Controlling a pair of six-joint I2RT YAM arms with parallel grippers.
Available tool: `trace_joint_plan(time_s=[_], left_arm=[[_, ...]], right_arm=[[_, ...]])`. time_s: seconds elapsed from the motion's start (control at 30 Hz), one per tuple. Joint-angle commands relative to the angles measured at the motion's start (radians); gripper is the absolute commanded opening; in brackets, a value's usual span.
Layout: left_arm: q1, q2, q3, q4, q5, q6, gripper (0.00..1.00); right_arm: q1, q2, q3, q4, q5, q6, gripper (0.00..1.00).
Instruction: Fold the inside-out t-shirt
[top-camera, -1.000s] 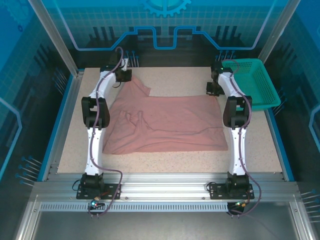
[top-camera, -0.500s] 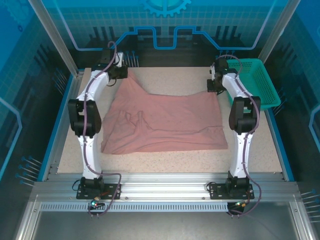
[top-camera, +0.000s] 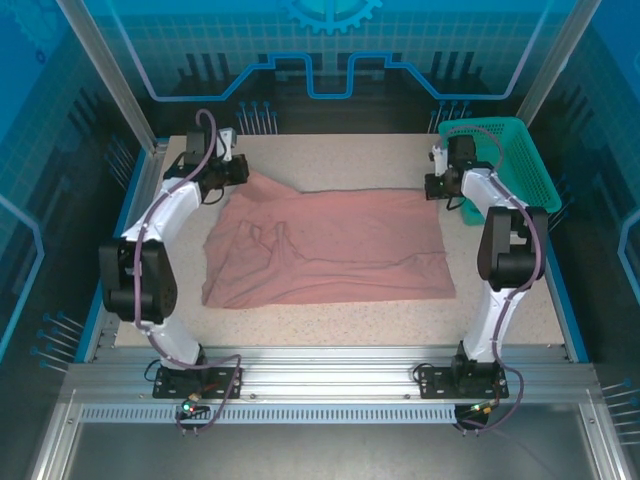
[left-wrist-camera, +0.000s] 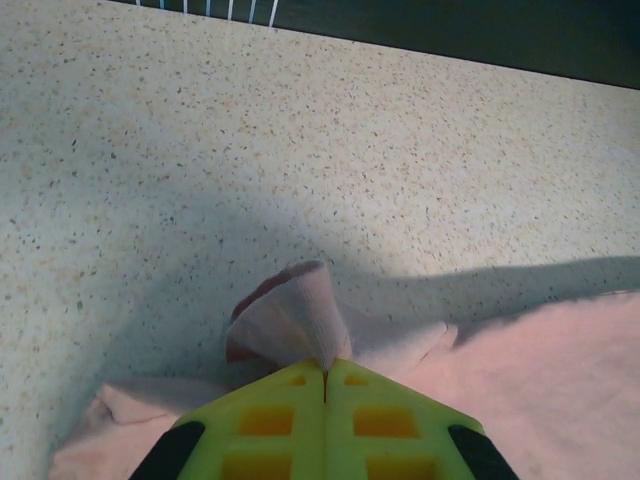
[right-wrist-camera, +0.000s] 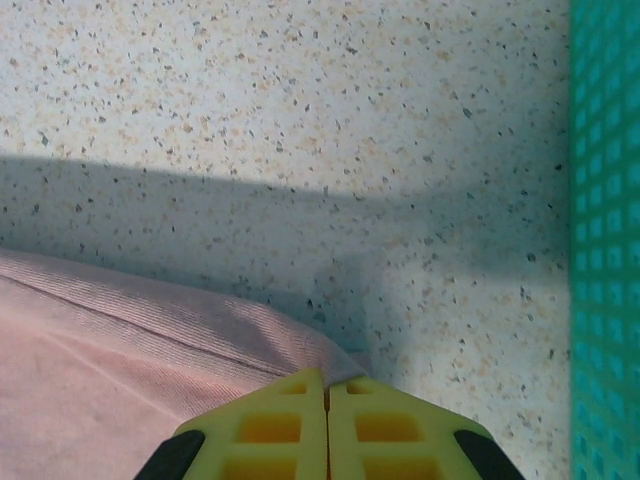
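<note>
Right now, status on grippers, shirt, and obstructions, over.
Left gripper shut on t-shirt far-left corner. Right gripper shut on far-right corner. T-shirt spread out, rumpled at left. Teal mesh basket close beside right gripper.

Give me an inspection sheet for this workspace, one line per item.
surface: speckled beige tabletop.
job's things: salmon-pink t-shirt spread out, wrinkled on its left half.
clutter: teal mesh basket at the far right corner.
grippers: left gripper, jaws shut on the t-shirt's far left corner; right gripper, jaws shut on its far right corner.
cables: purple cables run along both arms.
surroundings: blue panelled enclosure; aluminium rail at the near edge.
</note>
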Motion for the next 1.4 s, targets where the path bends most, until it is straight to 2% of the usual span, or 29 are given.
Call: trace_joint_plan(time_s=[0.0,0.13,0.4,0.67,1.37], left_arm=[[-0.002,-0.101,-0.090,0.064,0.012,-0.034,0.00],[-0.002,-0.211,-0.196,0.062,-0.027,-0.052,0.00],[-0.006,-0.421,-0.393,0.073,-0.068,-0.185,0.00],[-0.019,-0.565,-0.500,0.012,-0.103,-0.240,0.00],[-0.047,-0.651,-0.641,-0.034,-0.127,-0.271,0.00]], right_arm=[[-0.018,-0.075,-0.056,0.040,-0.021,-0.004,0.08],[-0.033,-0.122,-0.121,0.029,-0.019,0.032,0.08],[-0.040,-0.203,-0.242,-0.018,-0.042,0.171,0.07],[-0.005,-0.271,-0.330,-0.049,0.022,0.217,0.07],[0.025,-0.346,-0.413,-0.097,0.107,0.230,0.08]])
